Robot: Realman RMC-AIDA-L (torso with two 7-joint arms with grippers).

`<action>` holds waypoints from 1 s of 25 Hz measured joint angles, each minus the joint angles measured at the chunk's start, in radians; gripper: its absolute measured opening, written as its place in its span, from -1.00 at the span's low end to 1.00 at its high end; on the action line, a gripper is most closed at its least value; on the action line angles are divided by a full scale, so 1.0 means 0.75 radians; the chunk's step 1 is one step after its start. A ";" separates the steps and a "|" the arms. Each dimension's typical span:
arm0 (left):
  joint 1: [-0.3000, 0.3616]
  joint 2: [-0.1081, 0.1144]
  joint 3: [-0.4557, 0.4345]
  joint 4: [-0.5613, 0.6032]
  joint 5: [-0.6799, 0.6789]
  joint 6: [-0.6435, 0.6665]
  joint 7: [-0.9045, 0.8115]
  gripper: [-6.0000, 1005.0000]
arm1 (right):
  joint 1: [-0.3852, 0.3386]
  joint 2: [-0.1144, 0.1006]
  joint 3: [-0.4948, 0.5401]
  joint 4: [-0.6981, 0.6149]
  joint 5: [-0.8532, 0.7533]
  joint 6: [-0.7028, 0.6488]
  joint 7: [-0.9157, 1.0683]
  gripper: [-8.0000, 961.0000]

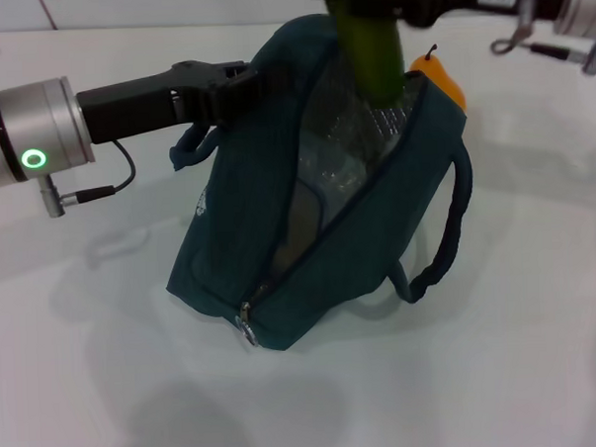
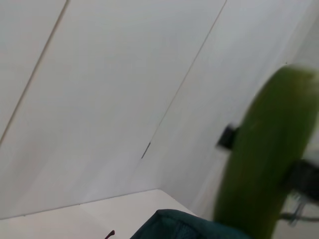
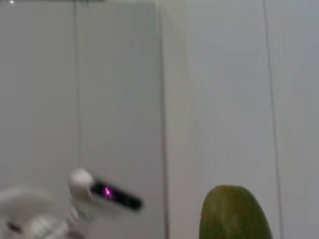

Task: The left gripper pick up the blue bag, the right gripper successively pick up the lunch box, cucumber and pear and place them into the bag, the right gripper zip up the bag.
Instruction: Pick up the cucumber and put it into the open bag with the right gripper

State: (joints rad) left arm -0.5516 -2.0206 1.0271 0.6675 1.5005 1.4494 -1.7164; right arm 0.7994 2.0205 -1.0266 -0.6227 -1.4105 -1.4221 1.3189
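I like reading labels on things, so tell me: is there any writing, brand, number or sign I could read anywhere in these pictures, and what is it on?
No text can be read in any view.
Pale logo on the side of the blue bag: too small and blurred to read.
Green ring light on the wrist of the left gripper: a light, not writing.
The cucumber and pear: no label shows.

My head camera looks down on the desk [image 1: 522,372] from above, while both wrist cameras face the walls, sharing only the close-up cucumber [image 1: 370,52].
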 joint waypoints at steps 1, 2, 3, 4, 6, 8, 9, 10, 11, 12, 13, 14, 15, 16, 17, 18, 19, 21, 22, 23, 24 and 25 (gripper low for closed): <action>0.000 0.000 0.000 0.000 0.000 0.000 0.000 -0.90 | 0.004 0.004 -0.027 0.022 0.000 0.044 -0.033 0.31; 0.000 -0.002 -0.002 0.000 0.000 -0.001 0.003 -0.90 | 0.008 0.006 -0.055 0.041 0.003 0.080 -0.061 0.31; -0.001 -0.003 -0.002 0.000 0.000 -0.001 0.003 -0.90 | 0.013 0.009 -0.087 0.059 0.009 0.110 -0.085 0.31; -0.001 -0.003 -0.002 0.000 0.000 -0.001 0.003 -0.90 | 0.017 0.010 -0.127 0.077 0.028 0.129 -0.107 0.31; -0.002 -0.004 -0.001 -0.001 0.000 -0.001 0.004 -0.90 | 0.023 0.010 -0.208 0.107 0.089 0.158 -0.154 0.31; -0.002 -0.006 0.001 -0.001 0.001 -0.002 0.006 -0.90 | 0.021 0.009 -0.272 0.119 0.149 0.181 -0.194 0.31; -0.002 -0.006 0.002 -0.001 0.002 -0.002 0.007 -0.90 | 0.012 0.008 -0.324 0.121 0.207 0.201 -0.225 0.31; -0.002 -0.007 0.002 -0.001 0.003 -0.002 0.007 -0.90 | 0.001 0.007 -0.365 0.122 0.247 0.216 -0.246 0.31; -0.002 -0.007 0.002 -0.002 0.004 -0.002 0.007 -0.90 | -0.010 0.007 -0.392 0.120 0.273 0.224 -0.260 0.31; -0.001 -0.008 0.002 -0.003 0.005 -0.002 0.007 -0.90 | -0.022 0.007 -0.405 0.115 0.285 0.226 -0.271 0.31; 0.000 -0.011 0.001 -0.003 0.006 -0.002 0.008 -0.90 | -0.037 0.008 -0.418 0.111 0.298 0.225 -0.289 0.31; 0.001 -0.013 -0.001 -0.004 0.006 -0.003 0.008 -0.90 | -0.057 0.008 -0.428 0.110 0.312 0.217 -0.314 0.31; 0.001 -0.014 -0.004 -0.003 0.004 -0.008 0.008 -0.90 | -0.075 0.009 -0.442 0.114 0.329 0.206 -0.342 0.31; 0.002 -0.016 -0.006 -0.003 -0.003 -0.016 0.008 -0.90 | -0.094 0.011 -0.456 0.116 0.347 0.192 -0.375 0.31; 0.003 -0.018 -0.006 -0.003 -0.010 -0.023 0.008 -0.90 | -0.122 0.011 -0.473 0.116 0.391 0.169 -0.421 0.31; 0.003 -0.020 -0.008 -0.003 -0.012 -0.032 0.008 -0.90 | -0.149 0.011 -0.488 0.116 0.432 0.149 -0.466 0.31; 0.004 -0.022 -0.012 -0.002 -0.013 -0.042 0.008 -0.90 | -0.169 0.011 -0.499 0.115 0.466 0.132 -0.496 0.31; 0.002 -0.027 -0.028 -0.004 -0.013 -0.060 0.008 -0.90 | -0.217 0.011 -0.531 0.112 0.536 0.103 -0.571 0.31; 0.001 -0.031 -0.035 -0.006 -0.012 -0.067 0.008 -0.90 | -0.242 0.011 -0.547 0.111 0.567 0.093 -0.602 0.31; 0.000 -0.033 -0.039 -0.007 -0.011 -0.071 0.008 -0.90 | -0.258 0.011 -0.558 0.111 0.585 0.088 -0.623 0.31; -0.003 -0.035 -0.042 -0.009 -0.010 -0.074 0.008 -0.90 | -0.269 0.011 -0.564 0.110 0.599 0.086 -0.639 0.31; -0.004 -0.035 -0.042 -0.009 -0.009 -0.075 0.008 -0.90 | -0.277 0.011 -0.569 0.111 0.609 0.086 -0.649 0.31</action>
State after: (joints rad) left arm -0.5547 -2.0470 0.9956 0.6605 1.4935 1.3931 -1.7104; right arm 0.5918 2.0285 -1.4532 -0.5397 -0.9540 -1.3578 0.8320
